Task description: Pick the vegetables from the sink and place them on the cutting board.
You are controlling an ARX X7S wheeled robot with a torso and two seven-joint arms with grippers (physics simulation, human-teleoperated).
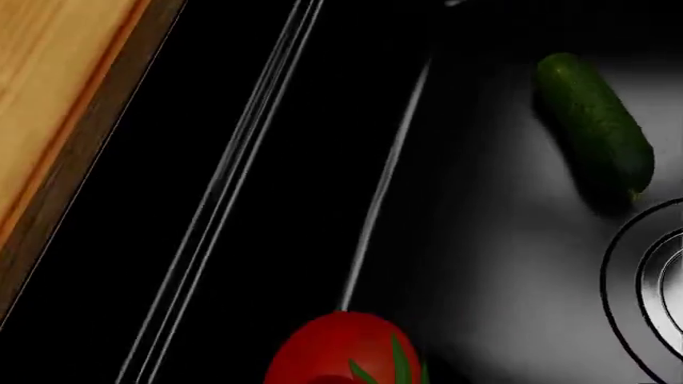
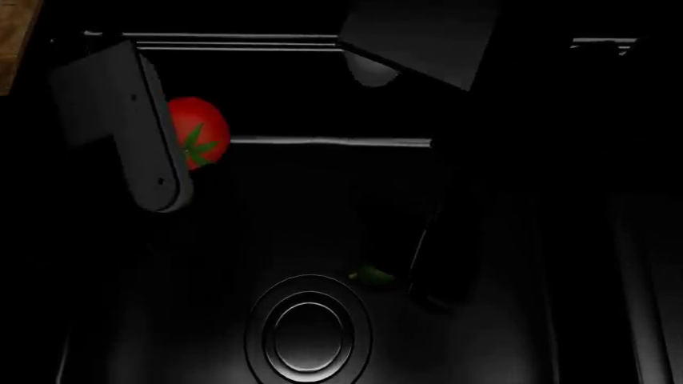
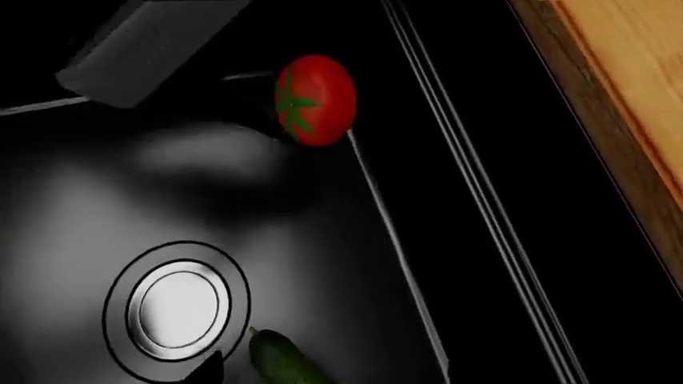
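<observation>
A: Start at the left of the head view. What is there?

B: A sliver of brown countertop in the corner, then the left gripper, a dark grey finger hanging over the sink. The tomato sits just beside it, partly behind its edge, close to the basin's far wall, calyx on its side.

A: Is the left gripper holding it?

B: I cannot tell. One finger shows beside it in the head view; the left wrist view has only the tomato at its edge, the cucumber and part of the drain.

A: Further right?

B: The drain lies in the basin floor, near the middle. Just beside its rim a bit of cucumber shows, the rest hidden behind the right arm, which comes down into the basin over it.

A: And the right gripper?

B: Also unclear. The right wrist view shows a dark tip at its edge near the cucumber, but not how the jaws stand.

A: The board?

B: A pale wood surface shows beyond the sink's edge in the left wrist view; board or counter, I cannot say. Both vegetables are in the sink, well apart.

A: Any writing?

B: None readable.
</observation>
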